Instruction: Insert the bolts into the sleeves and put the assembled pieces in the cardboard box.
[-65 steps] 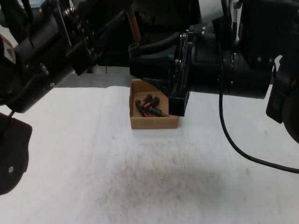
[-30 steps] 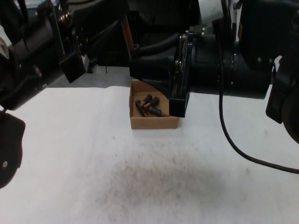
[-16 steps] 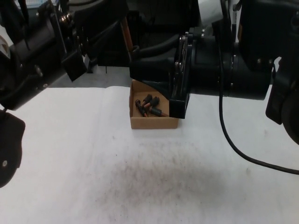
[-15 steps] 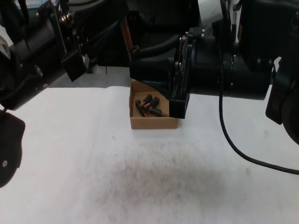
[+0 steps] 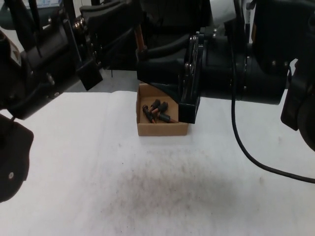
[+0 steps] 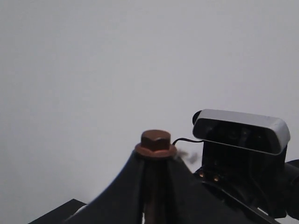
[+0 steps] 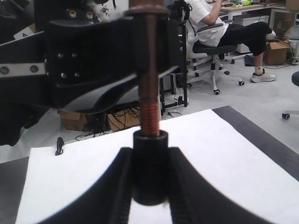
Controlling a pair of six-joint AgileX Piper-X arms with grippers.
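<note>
My left gripper [image 6: 155,161] is shut on a copper bolt [image 6: 155,141], whose hex head pokes out between the black fingers. My right gripper [image 7: 149,186] is shut on a black sleeve [image 7: 149,163]. The threaded end of the bolt [image 7: 149,100] sits in the sleeve's mouth, with the left gripper's body [image 7: 93,60] just behind it. In the high view both arms meet above the back of the bench, the bolt [image 5: 141,35] between them. The cardboard box [image 5: 162,129] stands on the white bench below the right arm and holds several dark assembled pieces [image 5: 156,112].
The right arm's bulk [image 5: 231,64] hangs over the box's far right corner. White bench paper [image 5: 147,187] stretches in front, with a dark smudge at its middle. The right arm's camera [image 6: 240,133] shows beyond the bolt head. A cable [image 5: 246,152] trails over the bench at right.
The left arm has shifted slightly right and forward, bringing the bolt back toward the right gripper. The right arm and the box have not moved.
</note>
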